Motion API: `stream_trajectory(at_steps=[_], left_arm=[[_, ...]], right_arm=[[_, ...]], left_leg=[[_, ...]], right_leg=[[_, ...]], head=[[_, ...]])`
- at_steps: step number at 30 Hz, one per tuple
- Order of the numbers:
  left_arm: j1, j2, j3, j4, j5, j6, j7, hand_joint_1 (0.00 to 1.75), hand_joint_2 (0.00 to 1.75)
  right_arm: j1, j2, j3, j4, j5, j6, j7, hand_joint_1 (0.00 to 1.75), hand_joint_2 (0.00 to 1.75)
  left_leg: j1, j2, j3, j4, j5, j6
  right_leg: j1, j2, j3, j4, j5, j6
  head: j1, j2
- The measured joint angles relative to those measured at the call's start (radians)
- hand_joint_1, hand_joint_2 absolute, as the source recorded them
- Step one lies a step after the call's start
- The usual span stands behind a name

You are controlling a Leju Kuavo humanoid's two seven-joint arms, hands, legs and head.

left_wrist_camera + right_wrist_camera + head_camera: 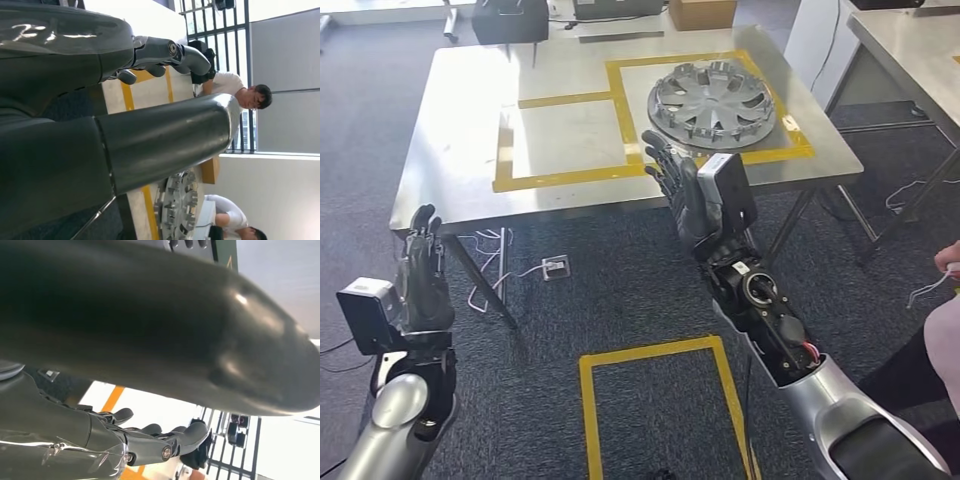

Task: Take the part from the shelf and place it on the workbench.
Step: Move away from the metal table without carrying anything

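Part (712, 105) already sat flat on the workbench (456, 120), inside the yellow tape box. Right hand (681, 190) hovered just short of it, fingers apart, holding nothing; left hand (422, 275) empty too. Probably best backed straight off without clipping the rim.

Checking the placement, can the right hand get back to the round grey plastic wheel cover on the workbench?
Probably yes. The right hand, open and empty, is at the table's near edge just short of the round grey plastic wheel cover, with nothing between them.
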Motion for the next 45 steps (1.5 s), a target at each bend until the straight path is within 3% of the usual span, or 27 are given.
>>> stream_trajectory(at_steps=[1,2,5,7,10,12,14,15,16,17,18,19,21,22,24,26,27,29,30,32,33,35,37,40,41,43,45], left_arm=[[0.001,0.000,0.000,0.000,0.000,0.000,0.000,0.00,0.00],[0.002,0.000,0.000,0.000,0.000,0.000,0.000,0.00,0.00],[0.003,0.000,0.000,0.000,0.000,0.000,0.000,0.00,0.00],[0.003,0.001,0.000,-0.001,0.000,0.002,0.001,0.00,0.00],[0.003,0.002,0.000,-0.002,0.000,0.007,0.002,0.00,0.00],[0.003,0.005,0.001,-0.004,0.000,0.009,0.003,0.00,0.00],[0.006,0.006,0.001,-0.005,0.000,0.011,0.005,0.00,0.00],[0.009,0.006,0.001,-0.006,0.000,0.012,0.006,0.00,0.00],[0.011,0.006,0.001,-0.006,0.000,0.013,0.007,0.00,0.00],[0.013,0.007,0.001,-0.006,0.000,0.013,0.008,0.00,0.00],[0.013,0.007,0.001,-0.006,0.000,0.013,0.008,0.00,0.00],[0.013,0.007,0.001,-0.007,0.000,0.013,0.008,0.00,0.00],[0.010,0.007,0.001,-0.009,0.000,0.014,0.008,0.00,0.00],[0.009,0.007,0.001,-0.010,0.000,0.016,0.008,0.00,0.00],[0.008,0.007,0.001,-0.011,0.001,0.019,0.008,0.00,0.00],[0.007,0.007,0.001,-0.011,0.002,0.022,0.008,0.00,0.00],[0.007,0.007,0.001,-0.011,0.003,0.023,0.007,0.00,0.00],[0.008,0.006,0.001,-0.011,0.004,0.024,0.007,0.00,0.00],[0.009,0.006,0.001,-0.011,0.004,0.024,0.007,0.00,0.00],[0.011,0.006,0.001,-0.010,0.004,0.024,0.007,0.00,0.00],[0.011,0.006,0.001,-0.010,0.004,0.024,0.007,0.00,0.00],[0.011,0.006,0.001,-0.011,0.005,0.023,0.007,0.00,0.00],[0.011,0.006,0.001,-0.011,0.006,0.023,0.007,0.00,0.00],[0.011,0.007,0.001,-0.011,0.007,0.023,0.006,0.00,0.00],[0.010,0.007,0.001,-0.011,0.007,0.023,0.006,0.00,0.00],[0.010,0.009,0.001,-0.011,0.008,0.024,0.006,0.00,0.00],[0.012,0.009,0.001,-0.011,0.009,0.024,0.005,0.00,0.00]], right_arm=[[0.001,0.000,0.000,0.000,0.000,0.000,0.000,0.00,0.00],[0.002,0.000,0.001,0.000,0.000,0.000,0.000,0.00,0.00],[-0.001,0.000,0.001,0.000,0.000,0.000,0.000,0.00,0.00],[-0.002,0.000,0.001,-0.002,0.000,0.000,0.001,0.00,0.00],[-0.003,0.000,0.001,-0.002,-0.001,0.001,0.002,0.00,0.00],[-0.004,0.000,0.001,-0.003,-0.001,0.002,0.003,0.00,0.00],[-0.004,0.000,0.002,-0.003,-0.001,0.003,0.006,0.00,0.00],[-0.003,0.000,0.002,-0.003,-0.002,0.003,0.008,0.00,0.00],[-0.002,0.000,0.002,-0.003,-0.002,0.003,0.009,0.00,0.00],[-0.001,0.000,0.002,-0.003,-0.002,0.003,0.010,0.00,0.00],[-0.001,0.000,0.002,-0.003,-0.002,0.002,0.011,0.00,0.00],[-0.001,0.000,0.002,-0.003,-0.002,0.001,0.011,0.00,0.00],[-0.001,0.000,0.001,-0.005,-0.002,-0.001,0.011,0.00,0.00],[0.000,0.000,0.001,-0.005,-0.002,-0.002,0.011,0.00,0.00],[0.003,0.000,0.002,-0.006,-0.001,-0.002,0.010,0.00,0.00],[0.006,0.000,0.002,-0.006,-0.001,-0.001,0.009,0.00,0.00],[0.008,-0.001,0.002,-0.005,-0.001,-0.001,0.009,0.00,0.00],[0.009,-0.001,0.002,-0.005,-0.001,-0.001,0.008,0.00,0.00],[0.010,-0.001,0.003,-0.005,-0.001,-0.001,0.008,0.00,0.00],[0.013,-0.001,0.005,-0.005,-0.001,0.000,0.008,0.00,0.00],[0.013,-0.001,0.005,-0.005,-0.001,0.000,0.008,0.00,0.00],[0.013,-0.001,0.006,-0.006,-0.001,0.000,0.008,0.00,0.00],[0.013,-0.001,0.006,-0.009,0.000,-0.001,0.008,0.00,0.00],[0.012,-0.001,0.006,-0.011,0.000,-0.001,0.008,0.00,0.00],[0.012,-0.001,0.007,-0.011,0.000,-0.002,0.008,0.00,0.00],[0.011,-0.001,0.007,-0.012,0.000,-0.002,0.008,0.00,0.00],[0.012,-0.001,0.008,-0.013,0.000,-0.002,0.008,0.00,0.00]], left_leg=[[0.000,0.000,-0.008,0.001,0.006,-0.001],[0.000,-0.001,-0.015,0.003,0.011,-0.003],[-0.002,-0.003,-0.029,0.010,0.022,-0.014],[-0.004,-0.004,-0.034,0.011,0.033,-0.025],[-0.004,-0.004,-0.046,0.019,0.033,-0.043],[-0.002,-0.004,-0.083,0.094,-0.033,-0.054],[0.002,-0.004,-0.138,0.237,-0.123,-0.063],[0.003,-0.004,-0.156,0.296,-0.145,-0.066],[0.004,-0.004,-0.158,0.327,-0.146,-0.067],[0.005,-0.004,-0.141,0.316,-0.127,-0.067],[0.005,-0.004,-0.102,0.266,-0.098,-0.064],[0.005,-0.004,-0.050,0.192,-0.073,-0.061],[0.000,-0.005,0.038,0.053,-0.056,-0.050],[-0.003,-0.005,0.057,0.019,-0.059,-0.043],[-0.006,-0.005,0.058,0.004,-0.054,-0.029],[-0.003,-0.002,0.049,-0.001,-0.041,-0.013],[-0.001,0.000,0.043,-0.004,-0.033,-0.006],[-0.002,0.001,0.027,-0.004,-0.019,0.001],[-0.003,0.001,0.018,-0.003,-0.013,0.002],[-0.004,0.001,0.000,-0.001,-0.001,0.001],[-0.005,0.000,-0.007,0.001,0.004,-0.001],[-0.006,-0.001,-0.017,0.007,0.011,-0.008],[-0.006,-0.001,-0.024,0.010,0.019,-0.018],[-0.005,-0.002,-0.031,0.013,0.029,-0.036],[-0.005,-0.002,-0.039,0.027,0.015,-0.041],[-0.003,-0.003,-0.078,0.117,-0.056,-0.051],[0.001,-0.003,-0.132,0.257,-0.136,-0.059]], right_leg=[[0.000,0.000,0.011,0.007,0.003,0.001],[-0.001,0.000,0.043,-0.029,0.024,0.000],[0.002,0.001,0.184,-0.248,0.091,-0.010],[0.007,0.004,0.210,-0.302,0.099,-0.017],[0.004,0.002,0.195,-0.308,0.118,-0.033],[-0.001,-0.001,0.177,-0.313,0.137,-0.047],[0.000,-0.002,0.153,-0.313,0.155,-0.054],[0.001,-0.003,0.142,-0.312,0.163,-0.054],[0.002,-0.003,0.130,-0.312,0.171,-0.053],[0.003,-0.003,0.121,-0.312,0.179,-0.052],[0.003,-0.003,0.112,-0.311,0.186,-0.050],[0.003,-0.003,0.105,-0.311,0.192,-0.047],[0.005,-0.002,0.096,-0.311,0.204,-0.038],[0.006,-0.002,0.093,-0.311,0.210,-0.033],[0.005,-0.002,0.090,-0.313,0.220,-0.021],[0.004,-0.001,0.075,-0.288,0.195,-0.013],[0.004,0.000,0.059,-0.246,0.159,-0.010],[0.003,0.000,0.016,-0.110,0.065,-0.007],[0.003,0.000,-0.001,-0.044,0.034,-0.005],[0.003,0.000,0.011,-0.005,0.030,-0.005],[0.003,0.000,0.048,-0.048,0.054,-0.007],[0.006,0.000,0.147,-0.197,0.096,-0.015],[0.012,0.002,0.203,-0.295,0.105,-0.021],[0.013,0.003,0.199,-0.312,0.114,-0.032],[0.010,0.002,0.194,-0.315,0.121,-0.039],[0.005,-0.002,0.180,-0.320,0.138,-0.050],[0.006,-0.003,0.158,-0.319,0.153,-0.054]], head=[[0.002,0.000],[0.006,0.000],[0.017,0.000],[0.019,0.000],[0.016,0.000],[0.002,0.000],[-0.012,0.000],[-0.017,0.000],[-0.020,0.000],[-0.022,0.000],[-0.024,0.000],[-0.025,0.000],[-0.025,0.000],[-0.024,0.000],[-0.021,0.000],[-0.019,0.000],[-0.015,0.000],[-0.005,0.000],[-0.001,0.000],[0.003,0.000],[0.006,0.000],[0.013,0.000],[0.017,0.000],[0.017,0.000],[0.014,0.000],[0.001,0.000],[-0.012,0.000]])
